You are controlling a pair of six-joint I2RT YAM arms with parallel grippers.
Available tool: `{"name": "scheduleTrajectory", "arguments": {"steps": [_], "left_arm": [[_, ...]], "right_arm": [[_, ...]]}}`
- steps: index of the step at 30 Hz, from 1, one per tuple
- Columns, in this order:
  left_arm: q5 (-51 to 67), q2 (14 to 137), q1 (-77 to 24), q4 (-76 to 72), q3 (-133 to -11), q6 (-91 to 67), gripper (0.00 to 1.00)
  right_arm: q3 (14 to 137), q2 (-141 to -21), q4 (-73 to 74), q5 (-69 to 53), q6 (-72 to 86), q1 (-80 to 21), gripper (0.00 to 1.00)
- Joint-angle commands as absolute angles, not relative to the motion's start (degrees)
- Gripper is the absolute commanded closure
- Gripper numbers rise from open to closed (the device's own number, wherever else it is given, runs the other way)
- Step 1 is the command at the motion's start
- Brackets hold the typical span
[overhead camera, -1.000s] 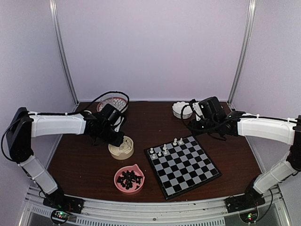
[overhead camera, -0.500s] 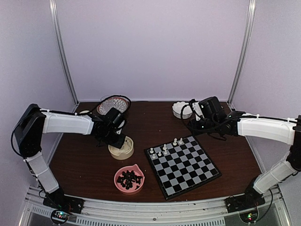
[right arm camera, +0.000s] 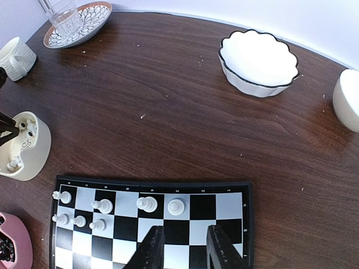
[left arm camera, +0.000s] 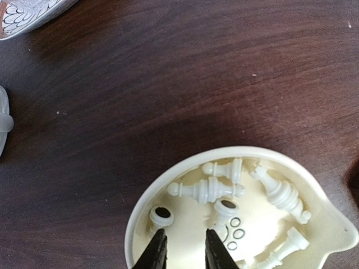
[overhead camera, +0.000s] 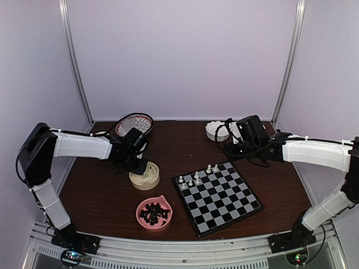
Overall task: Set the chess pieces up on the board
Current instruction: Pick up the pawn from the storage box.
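Note:
Several cream-white chess pieces (left arm camera: 210,189) lie on their sides in a cream bowl (left arm camera: 224,151), to the left of the board (overhead camera: 224,202). My left gripper (left arm camera: 185,249) reaches into this bowl, open, with only the bowl floor between its fingertips. A piece's hollow base (left arm camera: 161,213) lies just beyond the left fingertip. Several white pieces (right arm camera: 147,204) stand on the board's (right arm camera: 151,183) far rows. My right gripper (right arm camera: 185,246) hovers open above the board's far right part, holding nothing. Black pieces fill a pink bowl (overhead camera: 153,213).
A patterned bowl (overhead camera: 134,123) sits at the back left behind my left arm. A white scalloped bowl (right arm camera: 258,59) and a cream cup (right arm camera: 348,101) stand behind the board. A white mug (right arm camera: 17,59) is at the far left.
My left arm has swung in and brought its gripper down over the cream bowl. The right arm and the pieces on the board have not moved.

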State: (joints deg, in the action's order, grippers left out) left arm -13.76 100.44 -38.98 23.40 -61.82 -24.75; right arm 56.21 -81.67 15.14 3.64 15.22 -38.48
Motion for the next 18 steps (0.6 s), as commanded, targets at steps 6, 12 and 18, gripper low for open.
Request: {"name": "scheduleTrajectory", "arguments": {"steps": [6, 12, 18], "left_arm": [[-18.4, 104.1, -38.7, 26.2, -65.4, -23.4, 0.76], [-18.9, 104.6, -38.5, 26.8, -65.6, -23.2, 0.75], [-12.2, 106.1, -36.3, 27.2, -65.8, -24.4, 0.75]], "right_arm": [[55.9, -81.4, 14.2, 3.2, 15.6, -38.2, 0.71], [55.8, -81.3, 14.2, 3.0, 15.7, -38.2, 0.71], [55.8, -81.3, 14.2, 2.9, 15.6, -38.2, 0.72]]}}
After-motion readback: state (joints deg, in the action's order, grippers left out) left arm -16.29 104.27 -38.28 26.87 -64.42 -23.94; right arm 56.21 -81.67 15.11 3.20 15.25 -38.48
